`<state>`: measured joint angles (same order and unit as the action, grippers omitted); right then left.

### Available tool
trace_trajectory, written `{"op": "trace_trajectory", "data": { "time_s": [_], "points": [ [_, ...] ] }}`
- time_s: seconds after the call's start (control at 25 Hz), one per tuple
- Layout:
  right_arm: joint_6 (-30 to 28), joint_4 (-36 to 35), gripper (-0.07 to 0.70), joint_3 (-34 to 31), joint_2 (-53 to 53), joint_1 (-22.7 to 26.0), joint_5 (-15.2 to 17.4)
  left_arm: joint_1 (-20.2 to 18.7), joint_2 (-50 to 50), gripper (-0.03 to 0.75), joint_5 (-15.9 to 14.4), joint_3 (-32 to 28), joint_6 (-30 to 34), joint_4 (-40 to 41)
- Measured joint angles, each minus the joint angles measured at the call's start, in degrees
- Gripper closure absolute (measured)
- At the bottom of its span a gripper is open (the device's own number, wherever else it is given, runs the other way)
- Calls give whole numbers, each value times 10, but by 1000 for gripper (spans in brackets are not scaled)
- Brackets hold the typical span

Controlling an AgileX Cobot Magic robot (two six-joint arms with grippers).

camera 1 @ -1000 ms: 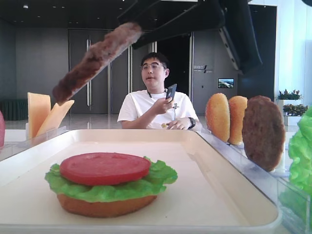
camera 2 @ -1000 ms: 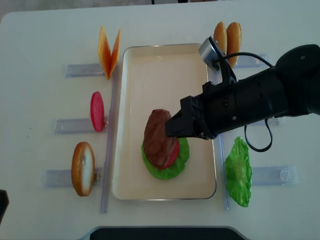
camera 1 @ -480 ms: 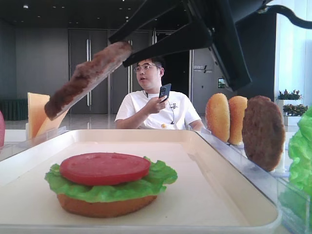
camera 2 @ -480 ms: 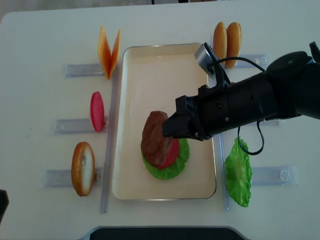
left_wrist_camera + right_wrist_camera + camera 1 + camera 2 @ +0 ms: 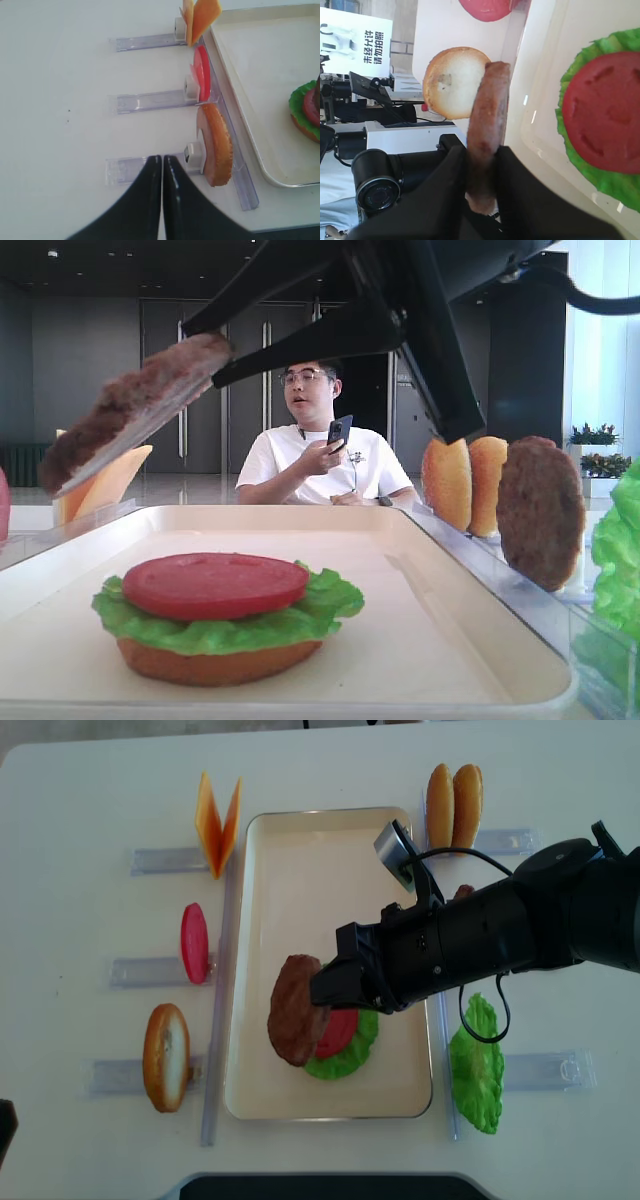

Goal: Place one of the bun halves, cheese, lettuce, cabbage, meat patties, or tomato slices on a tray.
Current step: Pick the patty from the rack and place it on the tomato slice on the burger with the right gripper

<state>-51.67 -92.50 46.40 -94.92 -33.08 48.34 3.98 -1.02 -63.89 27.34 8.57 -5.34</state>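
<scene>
My right gripper (image 5: 325,990) is shut on a dark brown meat patty (image 5: 295,1010), held tilted in the air over the left part of the cream tray (image 5: 320,870). In the right wrist view the patty (image 5: 487,120) is pinched edge-on between the two black fingers (image 5: 452,170). On the tray below it sits a stack: a bun half (image 5: 215,665), green lettuce (image 5: 345,1062) and a red tomato slice (image 5: 215,583). The patty overlaps the stack's left side from above. My left gripper (image 5: 162,159) is shut and empty, over the table by the left racks.
Clear racks left of the tray hold cheese slices (image 5: 218,820), a tomato slice (image 5: 194,942) and a bun half (image 5: 166,1057). On the right stand two buns (image 5: 453,795), a second patty (image 5: 540,510) and a lettuce leaf (image 5: 477,1062). A seated person (image 5: 320,455) is behind the table.
My right gripper has carried the patty leftward and slightly lower, from above the stack's middle toward its left side. The left gripper has not visibly moved.
</scene>
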Motion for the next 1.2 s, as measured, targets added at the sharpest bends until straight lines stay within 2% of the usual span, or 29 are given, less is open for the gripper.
{"op": "trace_trajectory", "data": {
  "time_s": [0.64,1.2],
  "points": [
    [-6,-15,465,0,0,-16,0,0,0,722,0,0,0,0],
    [-37,-3,465,0,0,-11,-41,0,0,722,0,0,0,0]
  ]
}}
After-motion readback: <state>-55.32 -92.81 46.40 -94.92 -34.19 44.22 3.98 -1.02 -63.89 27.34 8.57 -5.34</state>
